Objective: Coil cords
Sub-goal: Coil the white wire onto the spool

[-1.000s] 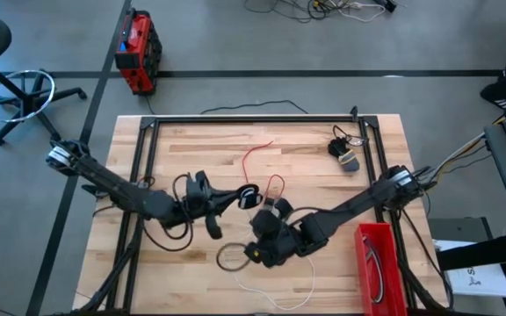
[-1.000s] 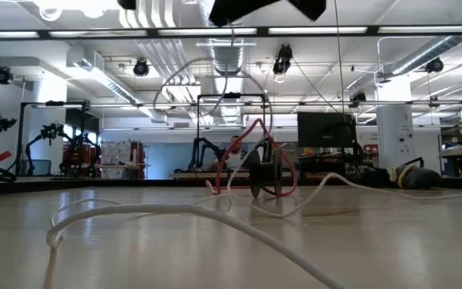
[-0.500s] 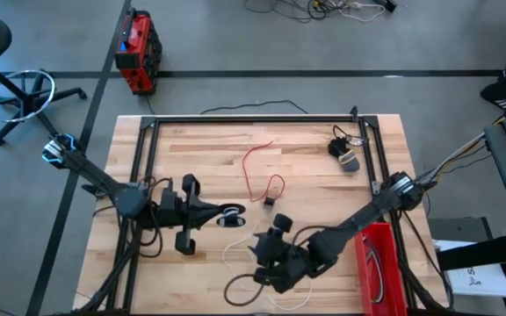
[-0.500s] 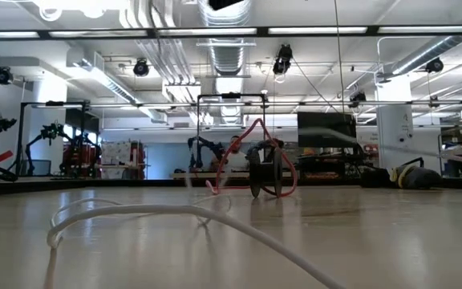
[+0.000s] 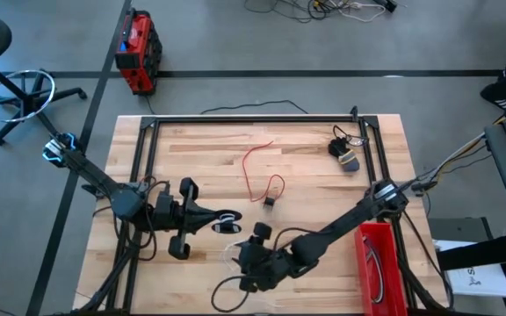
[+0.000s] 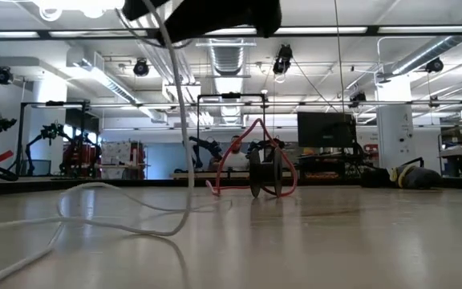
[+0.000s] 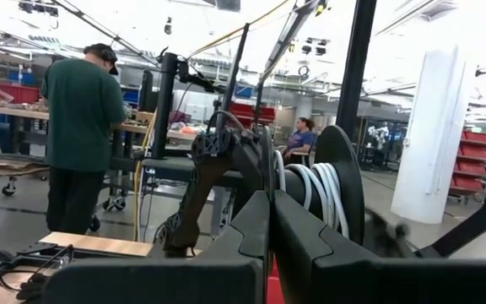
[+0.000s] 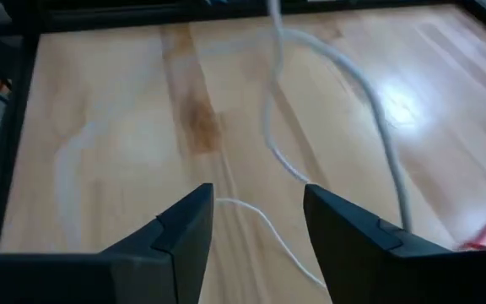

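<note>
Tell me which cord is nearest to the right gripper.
The white cord. It lies loose beside the right gripper, near the table's front edge, while the red cord is farther back at mid-table.

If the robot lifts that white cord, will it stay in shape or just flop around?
Probably flop. The white cord hangs limp from above and trails over the table in loose curves, so it looks soft, not stiff. It is thin, so likely light. On the smooth wood, the trailing part would probably drag and shift rather than hold its loops.
</note>
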